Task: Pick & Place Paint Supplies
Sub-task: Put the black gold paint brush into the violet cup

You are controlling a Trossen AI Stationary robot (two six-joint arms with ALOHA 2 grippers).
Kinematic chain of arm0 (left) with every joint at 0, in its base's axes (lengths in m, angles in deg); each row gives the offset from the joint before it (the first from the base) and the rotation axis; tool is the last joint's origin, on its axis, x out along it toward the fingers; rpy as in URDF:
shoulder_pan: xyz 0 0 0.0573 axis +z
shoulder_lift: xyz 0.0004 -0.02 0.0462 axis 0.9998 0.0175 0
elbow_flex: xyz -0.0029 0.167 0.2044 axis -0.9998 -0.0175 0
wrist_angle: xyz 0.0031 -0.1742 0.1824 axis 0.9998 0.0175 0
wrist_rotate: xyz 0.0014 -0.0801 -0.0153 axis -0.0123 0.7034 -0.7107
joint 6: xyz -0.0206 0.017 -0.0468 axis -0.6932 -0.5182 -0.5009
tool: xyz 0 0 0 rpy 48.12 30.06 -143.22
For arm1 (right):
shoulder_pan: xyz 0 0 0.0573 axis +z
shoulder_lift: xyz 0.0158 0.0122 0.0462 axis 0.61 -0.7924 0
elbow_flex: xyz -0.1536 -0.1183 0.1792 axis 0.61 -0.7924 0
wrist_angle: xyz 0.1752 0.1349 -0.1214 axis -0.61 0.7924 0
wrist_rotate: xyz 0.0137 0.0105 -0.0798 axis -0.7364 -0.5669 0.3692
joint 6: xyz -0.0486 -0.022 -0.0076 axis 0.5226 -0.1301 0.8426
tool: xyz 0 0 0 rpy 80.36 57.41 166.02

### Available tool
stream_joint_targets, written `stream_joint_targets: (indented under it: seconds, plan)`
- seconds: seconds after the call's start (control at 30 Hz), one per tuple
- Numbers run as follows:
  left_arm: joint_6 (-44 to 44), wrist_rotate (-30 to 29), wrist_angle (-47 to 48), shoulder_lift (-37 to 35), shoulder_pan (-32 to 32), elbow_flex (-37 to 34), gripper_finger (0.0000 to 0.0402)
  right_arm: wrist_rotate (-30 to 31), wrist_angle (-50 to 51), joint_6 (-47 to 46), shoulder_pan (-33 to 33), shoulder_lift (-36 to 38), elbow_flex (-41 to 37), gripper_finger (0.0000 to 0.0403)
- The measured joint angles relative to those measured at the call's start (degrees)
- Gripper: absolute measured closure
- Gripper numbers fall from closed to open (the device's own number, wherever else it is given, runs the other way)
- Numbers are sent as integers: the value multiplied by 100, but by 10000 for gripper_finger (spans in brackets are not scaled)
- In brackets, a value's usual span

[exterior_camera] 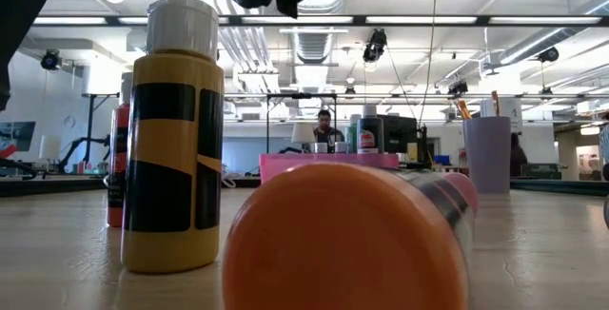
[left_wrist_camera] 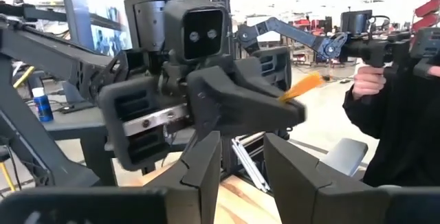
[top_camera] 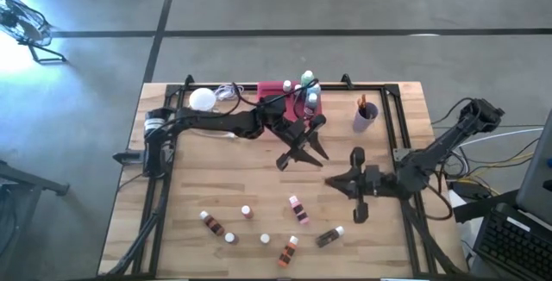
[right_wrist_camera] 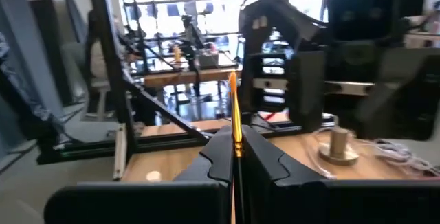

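Seven small bottles (top_camera: 293, 207) lie scattered on the table's (top_camera: 216, 177) near half; about four more bottles stand in the pink tray (top_camera: 272, 89). One purple cup (top_camera: 364, 116) holds brushes. The left gripper (top_camera: 302, 153) hangs part-open, empty. The right gripper (top_camera: 332, 184) pinches an orange-handled brush (right_wrist_camera: 234, 114).

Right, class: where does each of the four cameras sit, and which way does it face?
High: overhead, looking straight down; left gripper, right gripper, pink tray show.
Low: table height, looking level; yellow bottle close, same pink tray behind.
Left wrist: past open left fingers toward the right gripper.
Right wrist: past fingers shut on a paintbrush, toward the left arm.
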Motion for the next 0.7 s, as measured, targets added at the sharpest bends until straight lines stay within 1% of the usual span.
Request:
stream_joint_targets:
  seconds: [0.1,0.23,0.37,0.5,0.63,0.7]
  plan:
    - [108,-10,19,-10,-30,-2,284,317,88,114,56,37,1,392]
    - [159,-223,23,-10,-37,-7,284,730,225,161,75,62,1,393]
    - [250,-393,21,-10,-42,-7,284,927,253,208,75,56,1,392]
    - [300,-398,19,-10,-56,-7,284,1245,260,350,75,56,1,393]
    - [300,-395,18,-10,-63,-7,284,1289,307,374,73,56,1,392]
    - [300,-396,17,-10,-63,-7,284,1426,426,293,74,56,1,393]
